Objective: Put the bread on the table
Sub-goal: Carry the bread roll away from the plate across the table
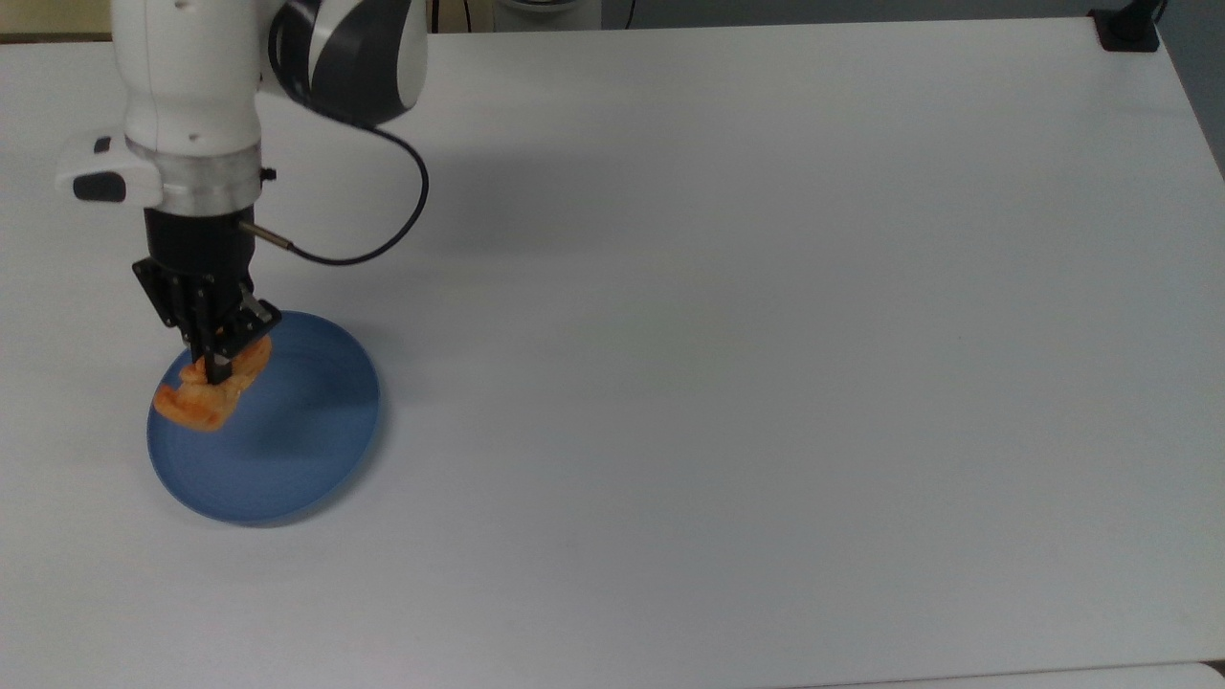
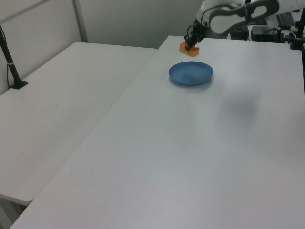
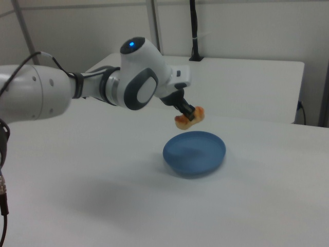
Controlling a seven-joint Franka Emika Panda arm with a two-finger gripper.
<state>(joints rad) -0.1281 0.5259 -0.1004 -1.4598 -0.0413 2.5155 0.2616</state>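
The golden-orange bread (image 1: 203, 394) (image 2: 189, 49) (image 3: 187, 118) hangs in the air, well above the round blue plate (image 1: 287, 450) (image 2: 191, 74) (image 3: 195, 152). My gripper (image 1: 218, 368) (image 2: 192, 44) (image 3: 188, 113) is shut on the bread, pinching it near its middle, with both ends of the roll sticking out past the fingers. In the right view the roll is tilted and sits above the plate's far rim. The white table (image 1: 766, 335) (image 2: 200, 152) (image 3: 103, 206) lies beneath everything.
The arm's black cable (image 1: 383, 220) loops beside the wrist. A second white table (image 2: 57, 105) adjoins on the left view's left, with a black post (image 2: 12, 67) on it. A black mount (image 1: 1127, 29) sits at the top view's far right corner.
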